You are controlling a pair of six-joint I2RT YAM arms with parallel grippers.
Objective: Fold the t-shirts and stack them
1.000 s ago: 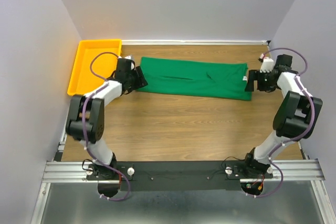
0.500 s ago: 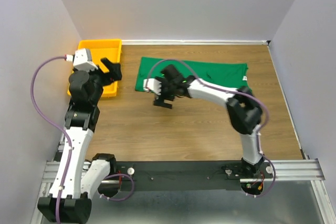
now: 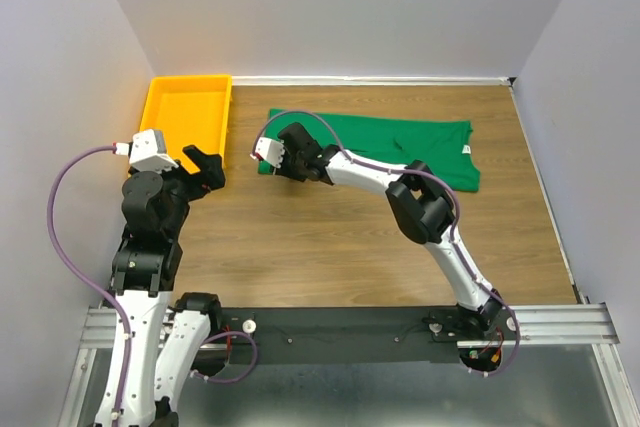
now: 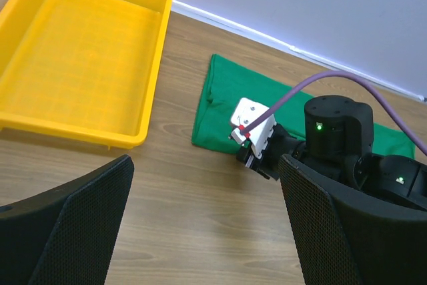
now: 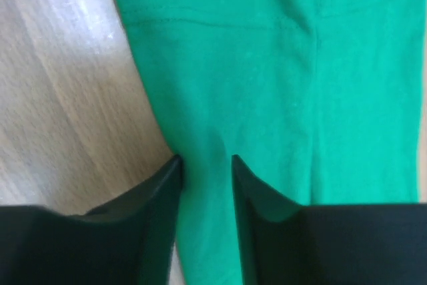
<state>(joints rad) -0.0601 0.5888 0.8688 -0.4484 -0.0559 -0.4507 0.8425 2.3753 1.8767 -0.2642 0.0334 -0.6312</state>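
Right claw [image 5: 205, 159] has slid to the t-shirt's [image 3: 400, 142] left end; your left arm has drawn back toward the yellow bin [image 4: 87, 135].
Your right claw is closing on the green hem. The t-shirt lies folded long across the far desk [image 3: 320, 237], beside the yellow bin. Your left claw [image 4: 205, 165] hangs wide open, empty.

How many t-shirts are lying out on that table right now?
1. One green short-sleeved cotton t-shirt lies spread along the far side of the wooden table, right of the yellow plastic tray. No other shows.
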